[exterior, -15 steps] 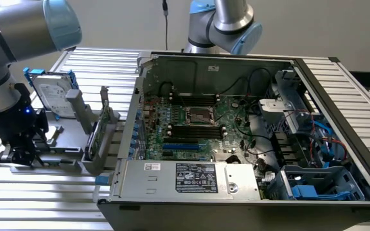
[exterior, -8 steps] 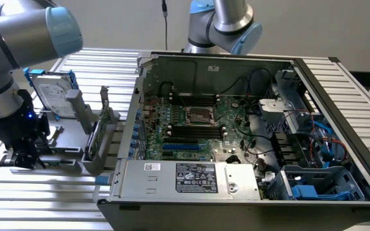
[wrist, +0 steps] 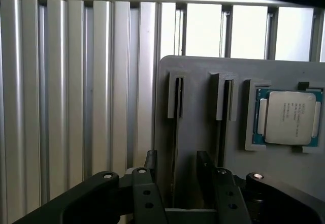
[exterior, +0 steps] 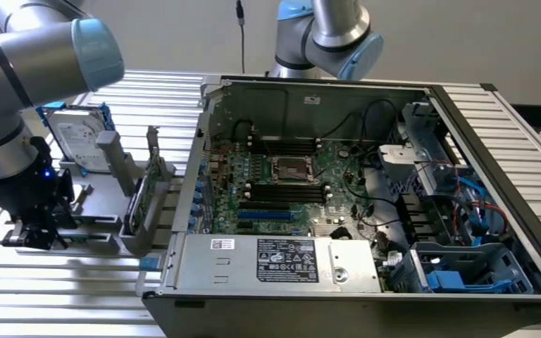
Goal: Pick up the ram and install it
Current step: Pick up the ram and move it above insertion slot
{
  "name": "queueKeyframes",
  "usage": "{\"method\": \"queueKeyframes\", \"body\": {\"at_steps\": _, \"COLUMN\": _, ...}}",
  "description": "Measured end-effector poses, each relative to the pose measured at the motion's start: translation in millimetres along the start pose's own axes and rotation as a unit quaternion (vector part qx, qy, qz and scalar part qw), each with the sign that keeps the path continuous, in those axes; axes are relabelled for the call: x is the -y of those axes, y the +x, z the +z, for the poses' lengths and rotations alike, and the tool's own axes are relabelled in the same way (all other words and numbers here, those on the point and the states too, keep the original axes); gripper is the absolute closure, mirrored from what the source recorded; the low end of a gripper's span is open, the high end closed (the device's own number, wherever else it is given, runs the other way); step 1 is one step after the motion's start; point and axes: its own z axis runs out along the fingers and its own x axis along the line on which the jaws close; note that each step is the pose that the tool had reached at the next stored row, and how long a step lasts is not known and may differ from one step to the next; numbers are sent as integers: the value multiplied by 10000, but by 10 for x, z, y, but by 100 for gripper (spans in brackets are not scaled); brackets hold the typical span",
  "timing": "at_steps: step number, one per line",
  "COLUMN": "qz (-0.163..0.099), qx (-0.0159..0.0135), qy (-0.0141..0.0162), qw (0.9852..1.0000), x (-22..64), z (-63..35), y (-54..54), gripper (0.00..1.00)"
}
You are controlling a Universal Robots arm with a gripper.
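My gripper [wrist: 177, 165] is open, its two dark fingers [wrist: 151, 164] standing on either side of a narrow slot in a grey holder [wrist: 195, 92]. A thin dark strip [wrist: 175, 127] runs along that slot between the fingers; it looks like the ram seen edge-on, though I cannot tell for sure. Nothing is gripped. In the exterior view the gripper [exterior: 36, 236] hangs low over the grey holder [exterior: 96, 218] on the exterior view's left, beside the open computer case [exterior: 365, 282]. Inside the case lies the green motherboard [exterior: 280, 190] with its long black memory slots [exterior: 287, 193].
A processor chip [wrist: 287, 117] sits in a pocket of the holder, past a second slot [wrist: 223, 112]. A hard drive [exterior: 78, 137] stands behind the holder. The slatted metal table [wrist: 76, 92] surrounds everything. A second arm's base [exterior: 332, 35] rises behind the case.
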Motion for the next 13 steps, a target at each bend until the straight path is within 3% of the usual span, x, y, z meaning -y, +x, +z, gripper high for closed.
{"method": "queueKeyframes", "body": {"at_steps": 3, "qz": 8, "qx": 1, "qy": -30, "qw": 10000, "x": 0, "z": 0, "y": 1, "gripper": 55}}
{"method": "queueKeyframes", "body": {"at_steps": 13, "qz": 43, "qx": -1, "qy": -31, "qw": 10000, "x": 4, "z": 0, "y": 0, "gripper": 55}}
